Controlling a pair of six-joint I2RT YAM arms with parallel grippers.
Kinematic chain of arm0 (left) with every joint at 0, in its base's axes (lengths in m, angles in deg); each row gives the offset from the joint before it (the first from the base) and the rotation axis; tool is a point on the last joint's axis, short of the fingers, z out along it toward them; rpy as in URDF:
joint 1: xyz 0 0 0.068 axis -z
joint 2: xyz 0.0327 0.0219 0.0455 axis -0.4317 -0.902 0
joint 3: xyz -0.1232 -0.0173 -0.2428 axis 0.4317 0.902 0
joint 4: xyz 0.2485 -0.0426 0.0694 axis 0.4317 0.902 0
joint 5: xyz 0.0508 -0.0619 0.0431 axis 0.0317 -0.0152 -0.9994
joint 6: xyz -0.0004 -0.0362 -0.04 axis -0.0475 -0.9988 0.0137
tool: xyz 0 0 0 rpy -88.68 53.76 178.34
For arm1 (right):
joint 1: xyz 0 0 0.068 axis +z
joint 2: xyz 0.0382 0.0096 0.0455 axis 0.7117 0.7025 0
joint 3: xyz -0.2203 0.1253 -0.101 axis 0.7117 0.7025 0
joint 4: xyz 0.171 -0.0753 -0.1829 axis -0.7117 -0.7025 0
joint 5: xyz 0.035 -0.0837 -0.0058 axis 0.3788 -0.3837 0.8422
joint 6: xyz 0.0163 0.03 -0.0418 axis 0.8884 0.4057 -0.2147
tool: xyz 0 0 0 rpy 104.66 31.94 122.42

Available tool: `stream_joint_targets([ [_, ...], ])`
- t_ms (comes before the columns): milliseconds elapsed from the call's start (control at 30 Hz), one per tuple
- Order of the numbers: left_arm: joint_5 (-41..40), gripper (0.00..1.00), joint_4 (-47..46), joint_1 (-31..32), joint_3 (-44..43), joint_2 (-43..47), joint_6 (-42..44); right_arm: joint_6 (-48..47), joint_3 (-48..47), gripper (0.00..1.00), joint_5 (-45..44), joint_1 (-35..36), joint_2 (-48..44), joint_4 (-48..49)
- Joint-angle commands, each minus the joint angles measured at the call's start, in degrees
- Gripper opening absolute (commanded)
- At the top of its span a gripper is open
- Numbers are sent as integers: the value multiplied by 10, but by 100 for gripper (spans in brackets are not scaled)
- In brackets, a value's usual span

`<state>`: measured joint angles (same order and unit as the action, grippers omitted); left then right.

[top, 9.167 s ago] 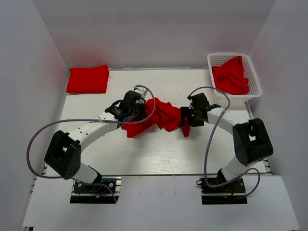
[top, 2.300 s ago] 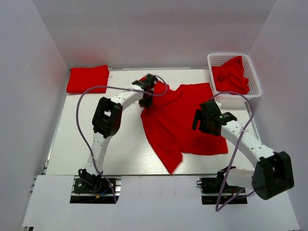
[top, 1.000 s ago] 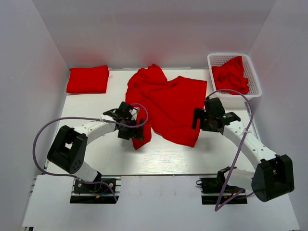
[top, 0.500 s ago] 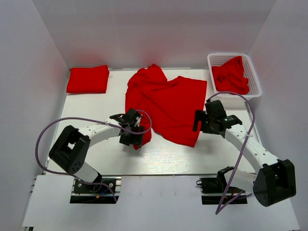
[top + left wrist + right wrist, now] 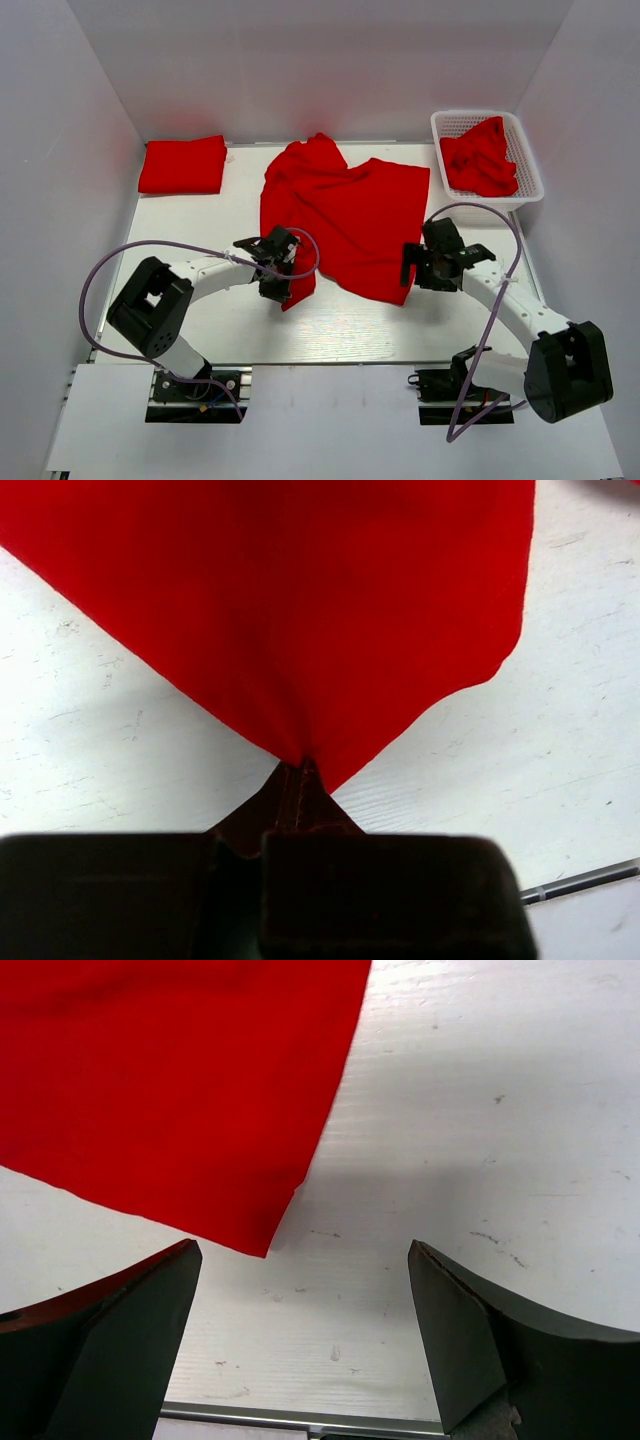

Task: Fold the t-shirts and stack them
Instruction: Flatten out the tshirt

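T-shirt [image 5: 300, 600] corner seemingly pinched, left tool [image 5: 300, 780] low

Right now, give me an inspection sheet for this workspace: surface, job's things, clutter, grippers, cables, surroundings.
Surface: white table, lightly scuffed.
Job's things: spread t-shirt mid-table; folded t-shirt at far left; crumpled t-shirts in the basket.
Clutter: nothing seen.
Grippers: left gripper shut on the spread t-shirt's near corner; right gripper open beside its near right corner.
Cables: purple cables loop along both arms.
Surroundings: white walls on three sides.
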<state>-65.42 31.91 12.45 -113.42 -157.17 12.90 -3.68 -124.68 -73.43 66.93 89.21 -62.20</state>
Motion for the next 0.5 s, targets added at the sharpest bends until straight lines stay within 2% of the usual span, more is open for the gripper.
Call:
stream_joint_targets([
  [0, -27, 0, 14, 5, 14, -4, -1, -8, 0, 90, 24, 14, 14, 15],
  [167, -27, 0, 14, 5, 14, 9, -1, 0, 8, 90, 55, 37, 46, 45],
  [467, -32, 0, 14, -1, 24, 32, -6, 20, 37, 90, 46, 53, 70, 82],
])
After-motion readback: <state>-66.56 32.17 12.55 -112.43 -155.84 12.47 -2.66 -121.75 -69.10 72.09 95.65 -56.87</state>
